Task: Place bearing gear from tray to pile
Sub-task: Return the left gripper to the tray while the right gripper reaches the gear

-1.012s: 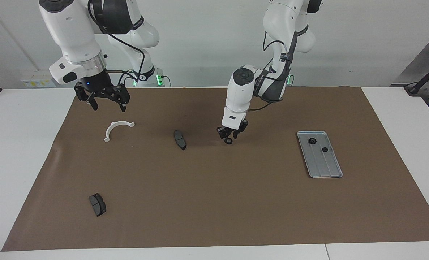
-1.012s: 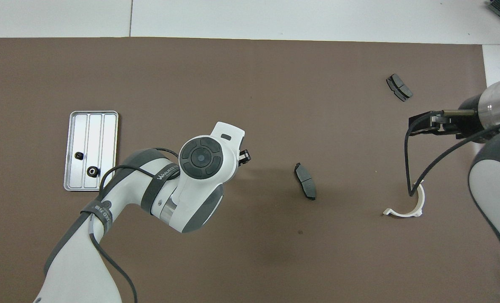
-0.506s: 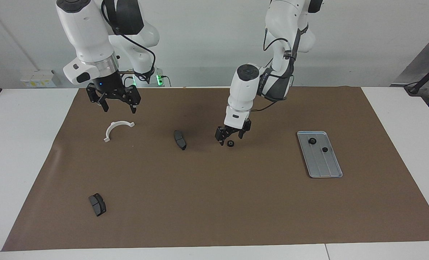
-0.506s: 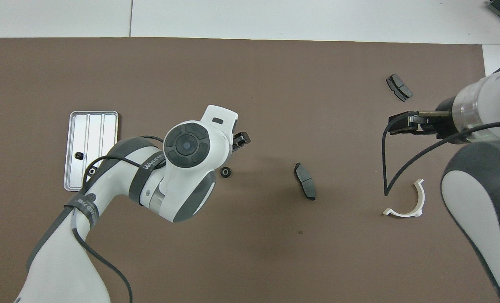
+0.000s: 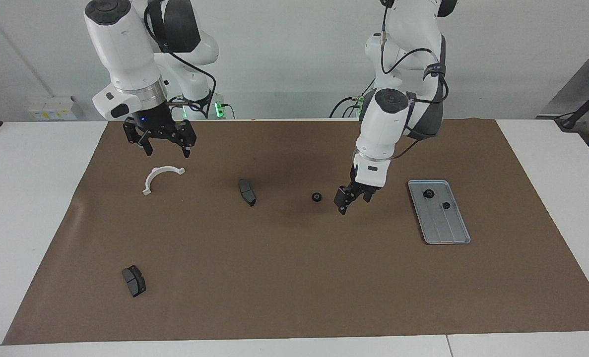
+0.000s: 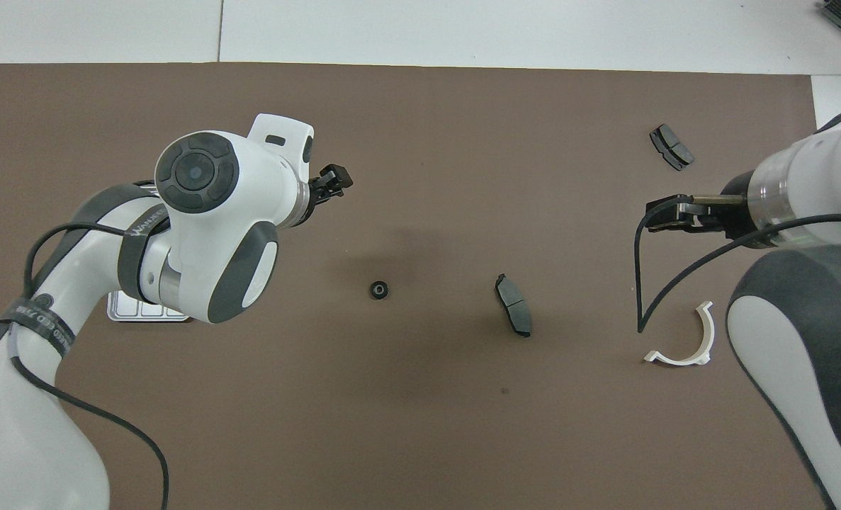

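Observation:
One small black bearing gear (image 5: 316, 197) (image 6: 378, 290) lies alone on the brown mat, between the tray and the middle brake pad (image 5: 247, 192) (image 6: 514, 314). My left gripper (image 5: 354, 201) (image 6: 334, 182) hangs open and empty well above the mat, beside that gear on its tray side. The silver tray (image 5: 445, 228) holds two more gears (image 5: 428, 193) (image 5: 445, 205); in the overhead view my left arm hides all but the tray's edge (image 6: 137, 313). The pile is a loose scatter: white half-ring bracket (image 5: 162, 177) (image 6: 686, 340), the middle pad and a second pad (image 5: 133, 280) (image 6: 671, 146). My right gripper (image 5: 167, 151) (image 6: 664, 216) waits open above the bracket.
The brown mat (image 5: 294, 277) covers most of the white table. A wide bare stretch of mat lies farther from the robots than the parts. The right arm's cable (image 6: 647, 283) hangs over the mat beside the bracket.
My left gripper opened and let the gear go onto the mat, then rose and moved toward the tray. The right arm shifted slightly toward the table's middle.

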